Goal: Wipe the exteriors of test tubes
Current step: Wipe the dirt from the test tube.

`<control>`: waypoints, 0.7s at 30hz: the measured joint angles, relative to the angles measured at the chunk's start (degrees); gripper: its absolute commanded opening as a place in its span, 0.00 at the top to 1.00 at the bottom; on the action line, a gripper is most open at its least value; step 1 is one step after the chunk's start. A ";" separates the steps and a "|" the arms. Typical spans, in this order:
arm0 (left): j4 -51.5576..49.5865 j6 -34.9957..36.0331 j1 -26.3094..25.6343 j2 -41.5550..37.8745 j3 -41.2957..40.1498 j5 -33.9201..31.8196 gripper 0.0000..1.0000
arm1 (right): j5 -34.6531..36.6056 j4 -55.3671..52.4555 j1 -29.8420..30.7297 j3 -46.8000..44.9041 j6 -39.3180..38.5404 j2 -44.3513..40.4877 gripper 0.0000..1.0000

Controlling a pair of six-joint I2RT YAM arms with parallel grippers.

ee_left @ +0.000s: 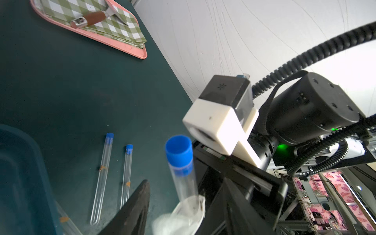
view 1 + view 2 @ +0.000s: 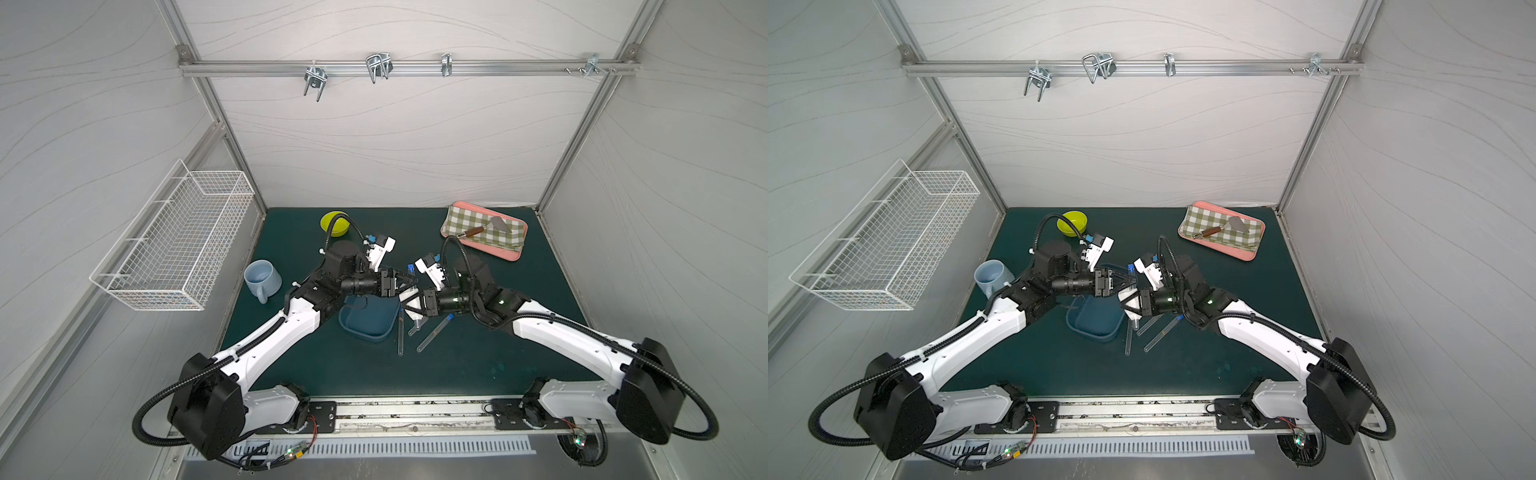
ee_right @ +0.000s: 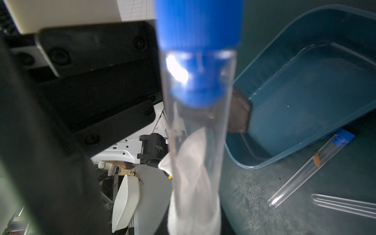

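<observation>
Since the left pincer [image 2: 412, 281] is spread either side of the blue-capped test tube [image 1: 182, 179] without actually clamping it, the only real grip is the right pincer [image 2: 409, 306], which is pinching a white cloth [image 3: 193, 193] wrapped round the tube's lower half. Cap points toward 12 o'clock, just beside the blue tub [image 2: 370, 328]'s 3 o'clock rim. The other three test tubes [image 1: 101, 179] lie loose on the green surface [image 2: 478, 365] past that rim, each with an orange mark. Pink tray [image 1: 130, 51] sits off at 1 o'clock.

Four test tubes [image 1: 102, 179], one wipe [image 1: 175, 222], one blue tub [image 2: 370, 326], one mug [image 2: 261, 277], one bowl [image 2: 334, 224], one tray [image 2: 505, 253], one wire basket [image 2: 174, 241]
</observation>
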 measured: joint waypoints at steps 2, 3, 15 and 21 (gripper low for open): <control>0.52 -0.02 -0.33 0.37 0.00 0.24 0.50 | 0.02 0.02 0.44 -0.02 0.24 0.00 0.84; 0.87 -0.07 -0.44 0.44 0.00 0.33 0.53 | 0.04 0.04 0.63 -0.02 0.28 0.00 0.84; 5.27 -3.89 -0.79 0.83 -1.03 -0.48 0.87 | 1.20 1.36 1.03 -0.66 -0.39 -0.04 0.83; 7.93 -5.75 -1.46 0.83 -2.08 -1.01 0.92 | 1.66 1.16 1.18 -0.66 -0.46 -0.04 0.83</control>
